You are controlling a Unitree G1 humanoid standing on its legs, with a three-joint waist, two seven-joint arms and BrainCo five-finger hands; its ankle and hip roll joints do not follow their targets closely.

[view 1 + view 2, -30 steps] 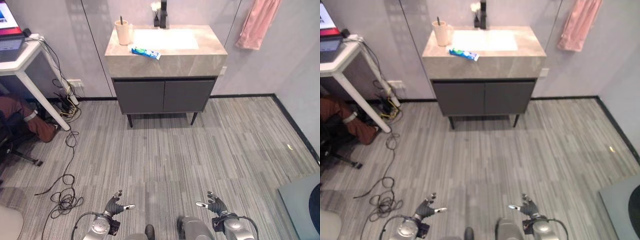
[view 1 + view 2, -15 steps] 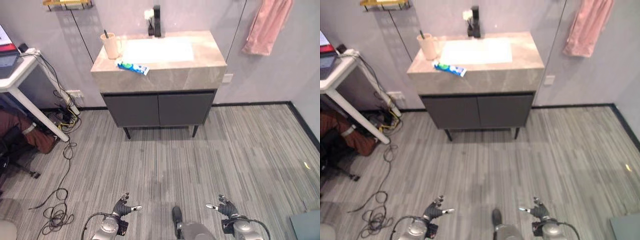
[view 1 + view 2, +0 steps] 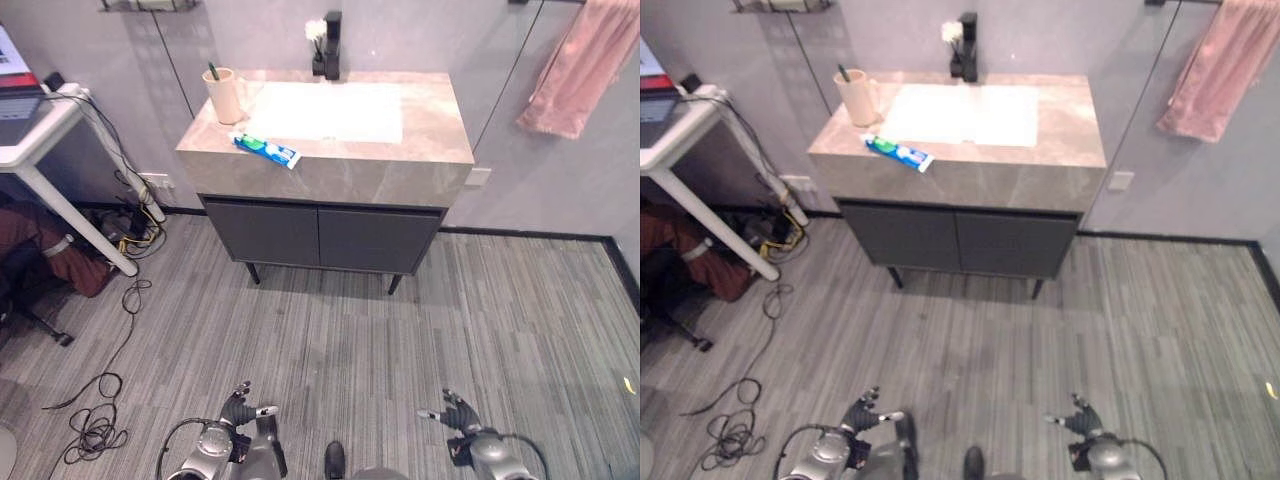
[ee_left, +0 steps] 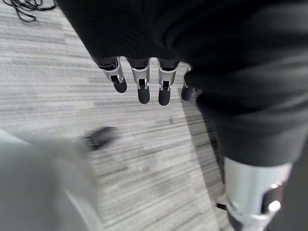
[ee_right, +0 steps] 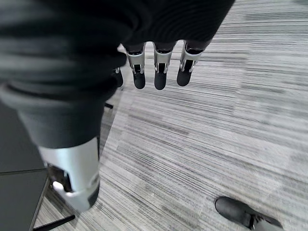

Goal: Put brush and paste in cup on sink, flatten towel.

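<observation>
The vanity sink (image 3: 330,165) is seen well ahead across the striped floor; the step in hand is judged to be the approach, nothing having been grasped yet. The toothbrush (image 3: 212,71) is already stood in the beige cup (image 3: 224,96) at the counter's back left corner; the toothpaste tube (image 3: 266,150) is laid flat near the front edge, just beside the cup but apart from it; the pink towel (image 3: 582,70) is hung bunched on the wall to the right of the sink. The left hand (image 3: 243,412) and the right hand (image 3: 452,413) are held low, fingers relaxed and spread, nothing held in either. For the approach to be done well, the robot would best be squared to the counter's left half, so that tube and cup are both brought within reach; the tube would best be taken across its width and stood upright in the cup. Print is visible on the tube, yet none of it can be made out.
</observation>
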